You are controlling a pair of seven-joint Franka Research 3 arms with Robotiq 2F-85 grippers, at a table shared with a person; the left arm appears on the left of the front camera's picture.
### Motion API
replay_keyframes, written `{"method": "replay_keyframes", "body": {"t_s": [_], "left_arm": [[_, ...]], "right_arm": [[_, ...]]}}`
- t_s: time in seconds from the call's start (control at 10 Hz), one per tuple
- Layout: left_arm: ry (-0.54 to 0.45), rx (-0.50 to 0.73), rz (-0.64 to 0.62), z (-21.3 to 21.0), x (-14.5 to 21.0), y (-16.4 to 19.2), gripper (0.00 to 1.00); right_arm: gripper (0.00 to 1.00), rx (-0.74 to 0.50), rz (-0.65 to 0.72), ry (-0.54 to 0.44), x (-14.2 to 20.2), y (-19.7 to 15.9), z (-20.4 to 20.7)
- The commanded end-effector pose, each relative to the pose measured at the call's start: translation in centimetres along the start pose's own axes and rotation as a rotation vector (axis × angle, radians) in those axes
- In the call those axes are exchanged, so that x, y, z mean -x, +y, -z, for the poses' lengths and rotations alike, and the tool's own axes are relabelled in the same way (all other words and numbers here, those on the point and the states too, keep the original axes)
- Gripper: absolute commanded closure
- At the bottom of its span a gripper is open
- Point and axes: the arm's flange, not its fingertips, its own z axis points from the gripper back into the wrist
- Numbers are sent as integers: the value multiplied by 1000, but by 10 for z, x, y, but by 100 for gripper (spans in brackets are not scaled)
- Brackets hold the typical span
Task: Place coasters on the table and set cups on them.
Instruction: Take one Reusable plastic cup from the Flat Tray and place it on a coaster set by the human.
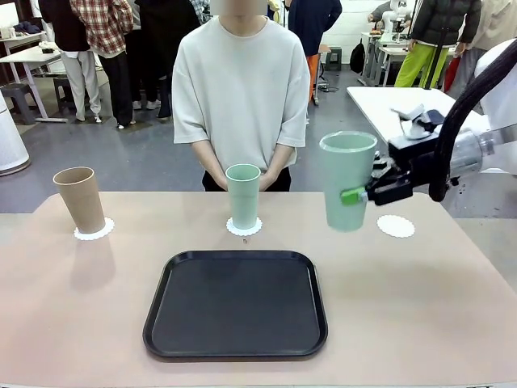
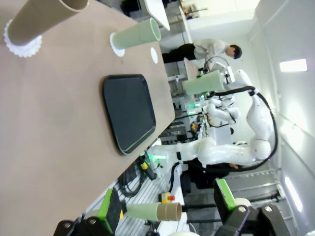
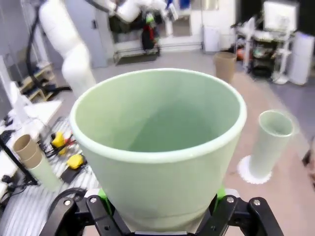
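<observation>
My right gripper (image 1: 361, 195) is shut on a pale green cup (image 1: 347, 191), held upright in the air above the table (image 1: 420, 307), just left of a bare coaster (image 1: 396, 226). In the right wrist view this cup (image 3: 157, 147) stands between the gripper's pads (image 3: 220, 192). A second green cup (image 1: 243, 194) rests on a coaster (image 1: 244, 229) at the far middle. The tan cup (image 1: 79, 198) stands on a coaster (image 1: 94, 231) at far left. My left gripper (image 2: 167, 204) hangs open off the table's side, nothing between its fingers (image 2: 110, 211).
A black tray (image 1: 235, 303) lies in the near middle of the table. A person (image 1: 241, 89) stands at the far edge with hands clasped behind the middle cup. A white table (image 1: 388, 101) stands behind the right arm.
</observation>
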Motion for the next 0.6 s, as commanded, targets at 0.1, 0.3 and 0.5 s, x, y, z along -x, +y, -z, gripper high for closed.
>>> {"method": "replay_keyframes", "body": {"t_s": [0.1,0.3,0.5], "left_arm": [[-11,14,10,-1,1,-2,0],[-11,14,10,-1,1,-2,0],[-11,14,10,-1,1,-2,0]], "right_arm": [[15,185,-96,-145,-9,-43,-93],[15,200,-72,-61,7,-61,-141],[15,172,-45,8,36,-72,-178]]}}
